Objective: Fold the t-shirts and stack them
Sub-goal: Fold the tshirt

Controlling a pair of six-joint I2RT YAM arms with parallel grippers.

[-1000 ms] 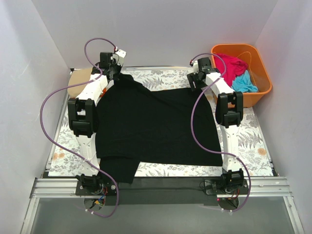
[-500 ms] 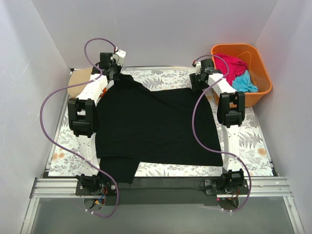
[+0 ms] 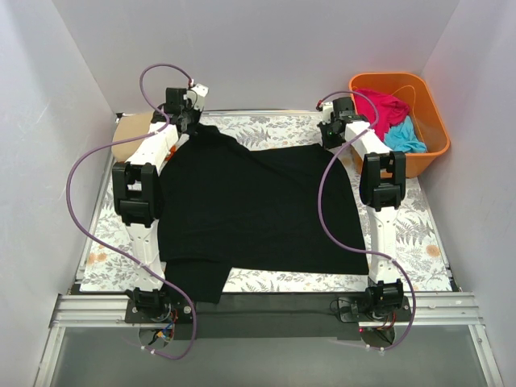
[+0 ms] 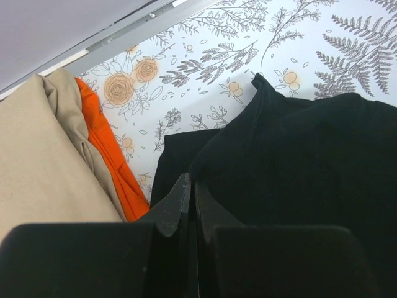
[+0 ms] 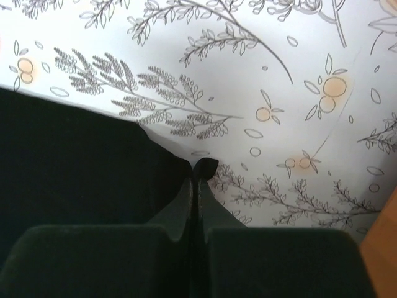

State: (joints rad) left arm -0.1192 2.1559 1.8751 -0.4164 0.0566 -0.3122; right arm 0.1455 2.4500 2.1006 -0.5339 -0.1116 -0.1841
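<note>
Top external view, biggest item first: saw the floral-patterned sheet (image 3: 423,234) laid flat, with the black t-shirt (image 3: 258,210) spread over most of it and a sleeve trailing past the near edge on the left. Noted the orange plastic tub (image 3: 423,161) off the sheet's far right corner, holding the magenta-pink t-shirt (image 3: 385,109) and the turquoise t-shirt (image 3: 403,139) bunched side by side. Found the tan t-shirt (image 3: 129,133) folded at the far left corner and, from the left wrist, the orange t-shirt (image 4: 105,155) showing from beneath its edge, just beside the black cloth. Caught the left gripper (image 4: 190,186) at the black garment's raised far left corner, fingers pressed almost together, apparently pinching that cloth. Saw the right gripper (image 5: 197,177) at the far right corner, fingers closed tight on a small nub of the same black fabric, low over the sheet.
</note>
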